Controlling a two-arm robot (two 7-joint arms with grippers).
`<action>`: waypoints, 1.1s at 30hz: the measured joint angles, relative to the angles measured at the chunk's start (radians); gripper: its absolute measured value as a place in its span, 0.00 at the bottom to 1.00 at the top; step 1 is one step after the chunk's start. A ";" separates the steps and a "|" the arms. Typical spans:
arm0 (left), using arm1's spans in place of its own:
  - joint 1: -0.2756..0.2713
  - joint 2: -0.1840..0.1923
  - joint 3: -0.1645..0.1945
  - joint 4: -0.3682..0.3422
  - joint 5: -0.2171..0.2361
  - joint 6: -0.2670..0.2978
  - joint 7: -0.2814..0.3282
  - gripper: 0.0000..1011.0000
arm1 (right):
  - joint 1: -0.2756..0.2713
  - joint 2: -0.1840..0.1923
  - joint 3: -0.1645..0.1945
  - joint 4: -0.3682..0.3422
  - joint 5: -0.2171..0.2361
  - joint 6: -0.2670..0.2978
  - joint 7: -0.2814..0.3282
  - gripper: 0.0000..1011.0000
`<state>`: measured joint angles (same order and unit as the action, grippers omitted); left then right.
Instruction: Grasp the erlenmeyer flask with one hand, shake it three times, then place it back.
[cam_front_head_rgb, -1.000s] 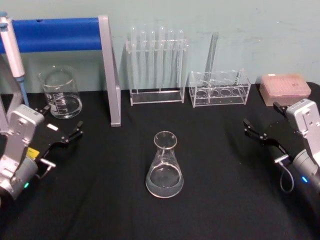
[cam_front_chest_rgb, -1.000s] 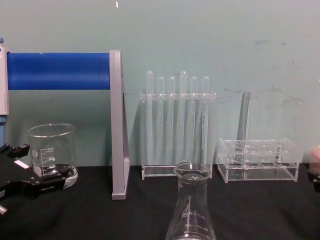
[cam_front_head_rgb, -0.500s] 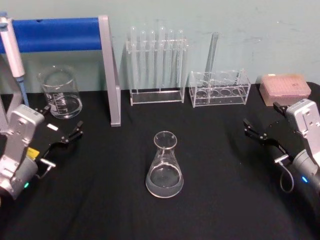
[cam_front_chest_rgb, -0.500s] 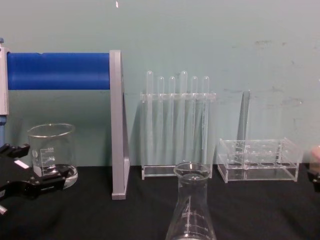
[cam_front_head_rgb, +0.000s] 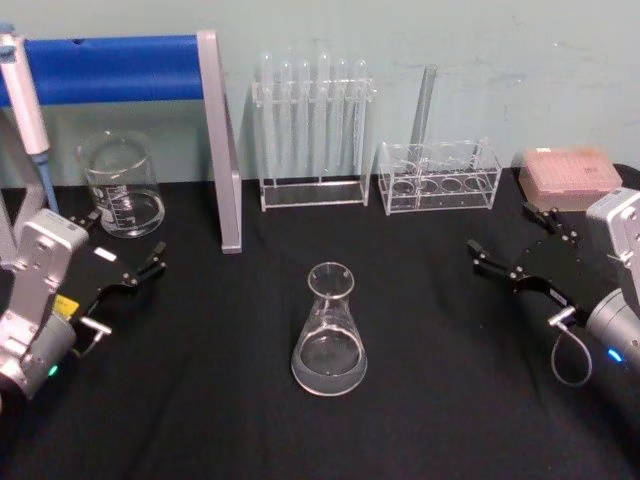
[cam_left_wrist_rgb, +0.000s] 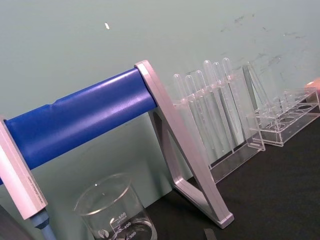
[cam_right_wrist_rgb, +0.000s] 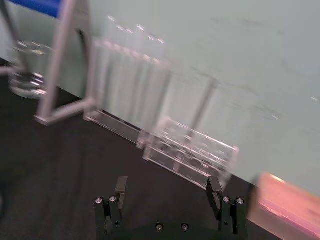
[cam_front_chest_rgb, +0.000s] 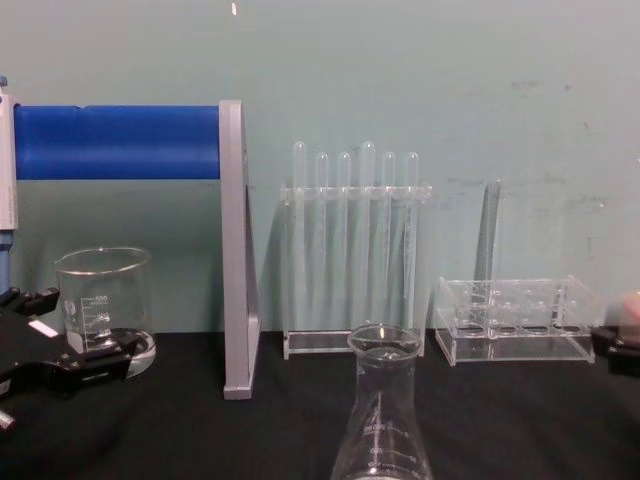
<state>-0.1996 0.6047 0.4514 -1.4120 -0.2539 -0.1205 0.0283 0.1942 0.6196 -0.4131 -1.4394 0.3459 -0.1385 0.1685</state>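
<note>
Erlenmeyer flask upright between left gripper and right gripper, both wide (beaker, test-tube rack behind)

Black table bears erlenmeyer flask, beaker, tube rack, pink box.

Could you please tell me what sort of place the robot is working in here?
Most likely a chemistry lab bench: an erlenmeyer flask stands on the black table, with a rack of test tubes and a glass beaker behind it.
</note>
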 joint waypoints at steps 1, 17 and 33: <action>0.000 0.000 0.000 0.000 0.000 0.000 0.000 0.99 | -0.004 0.005 0.003 -0.012 0.016 -0.005 0.033 0.99; 0.000 0.000 0.000 0.000 0.000 0.000 0.000 0.99 | -0.037 0.023 0.007 -0.097 0.130 -0.015 0.286 0.99; 0.000 0.000 0.000 0.000 0.000 0.000 0.000 0.99 | -0.021 0.011 -0.035 -0.103 0.199 0.050 0.508 0.99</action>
<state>-0.1995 0.6047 0.4514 -1.4120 -0.2539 -0.1205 0.0283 0.1734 0.6304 -0.4477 -1.5425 0.5447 -0.0885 0.6764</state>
